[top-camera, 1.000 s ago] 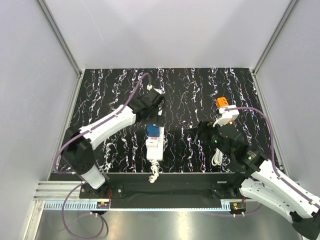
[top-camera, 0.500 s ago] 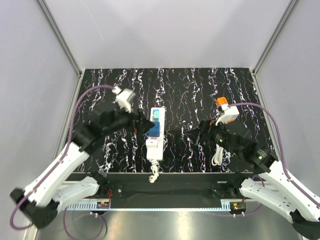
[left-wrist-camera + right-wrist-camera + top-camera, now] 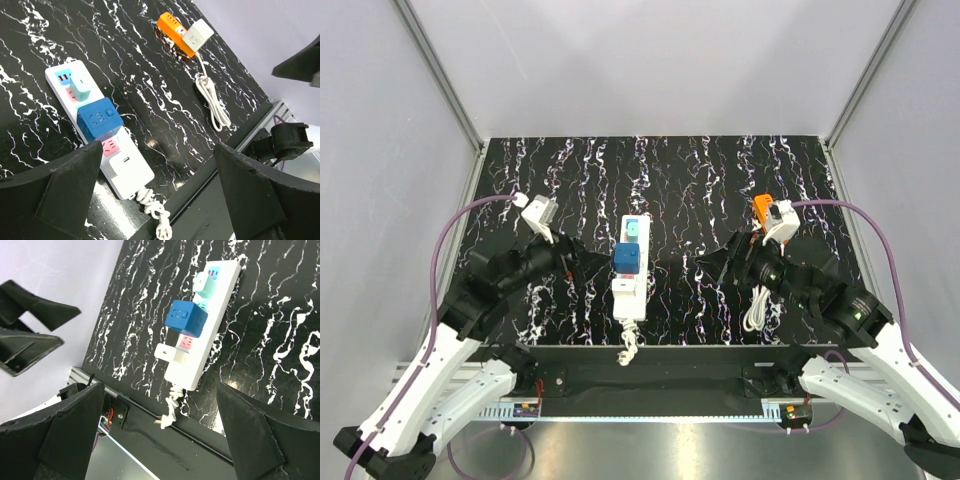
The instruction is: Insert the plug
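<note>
A white power strip (image 3: 630, 303) lies at the table's middle, running front to back. A teal plug (image 3: 634, 229), a blue cube plug (image 3: 627, 259) and a white USB charger (image 3: 131, 167) sit in it. My left gripper (image 3: 592, 264) hovers open and empty just left of the strip. My right gripper (image 3: 712, 266) hovers open and empty to its right. In the left wrist view the strip (image 3: 52, 75) lies between my open fingers (image 3: 70, 190). In the right wrist view the strip (image 3: 192, 375) and the blue cube (image 3: 186, 318) lie ahead of my open fingers (image 3: 255, 430).
An orange adapter (image 3: 763, 206) with a white plug (image 3: 780, 214) in it lies at the right, its white cable (image 3: 755, 310) coiled toward the front. The strip's own bundled cord and plug (image 3: 628, 350) hang over the table's front edge.
My left gripper has drawn back from over the strip to the left and nearer, empty, uncovering the teal plug. The right gripper has shifted slightly. The blue cube stays in the strip.
</note>
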### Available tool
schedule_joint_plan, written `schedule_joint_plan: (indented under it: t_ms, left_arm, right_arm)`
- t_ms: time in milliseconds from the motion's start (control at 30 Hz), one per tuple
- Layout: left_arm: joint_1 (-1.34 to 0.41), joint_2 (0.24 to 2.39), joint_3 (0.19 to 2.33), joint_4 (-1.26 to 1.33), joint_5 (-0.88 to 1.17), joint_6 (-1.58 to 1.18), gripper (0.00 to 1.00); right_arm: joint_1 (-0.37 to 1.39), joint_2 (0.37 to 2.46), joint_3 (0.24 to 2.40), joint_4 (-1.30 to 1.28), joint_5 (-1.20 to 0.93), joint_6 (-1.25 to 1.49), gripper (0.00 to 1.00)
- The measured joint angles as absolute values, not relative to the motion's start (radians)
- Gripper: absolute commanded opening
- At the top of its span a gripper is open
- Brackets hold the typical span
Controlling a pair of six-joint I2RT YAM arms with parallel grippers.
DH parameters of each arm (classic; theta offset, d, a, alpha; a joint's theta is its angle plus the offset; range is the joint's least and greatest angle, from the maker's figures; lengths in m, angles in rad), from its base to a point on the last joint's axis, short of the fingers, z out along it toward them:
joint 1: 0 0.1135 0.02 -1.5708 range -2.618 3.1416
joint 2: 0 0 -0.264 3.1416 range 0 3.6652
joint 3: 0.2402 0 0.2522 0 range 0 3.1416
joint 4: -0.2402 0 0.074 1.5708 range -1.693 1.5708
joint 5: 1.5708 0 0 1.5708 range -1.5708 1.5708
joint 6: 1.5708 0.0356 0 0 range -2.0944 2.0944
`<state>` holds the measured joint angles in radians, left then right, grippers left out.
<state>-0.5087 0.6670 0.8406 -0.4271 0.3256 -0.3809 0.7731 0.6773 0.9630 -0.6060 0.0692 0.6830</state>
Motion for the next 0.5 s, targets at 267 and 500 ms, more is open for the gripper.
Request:
schedule_joint_plan:
  t_ms: [267, 500]
  left_arm:
    - [-0.509, 0.662, 0.845, -0.446, 0.325, -0.373, 0.99]
    - [-0.509, 0.656, 0.845, -0.455, 0.318, -0.374, 0.99]
  right_arm:
    - [0.773, 0.648, 0.963, -0.619, 0.098, 0.69, 1.0]
    - [0.773, 0.619, 0.963, -0.619, 0.111, 0.69, 1.0]
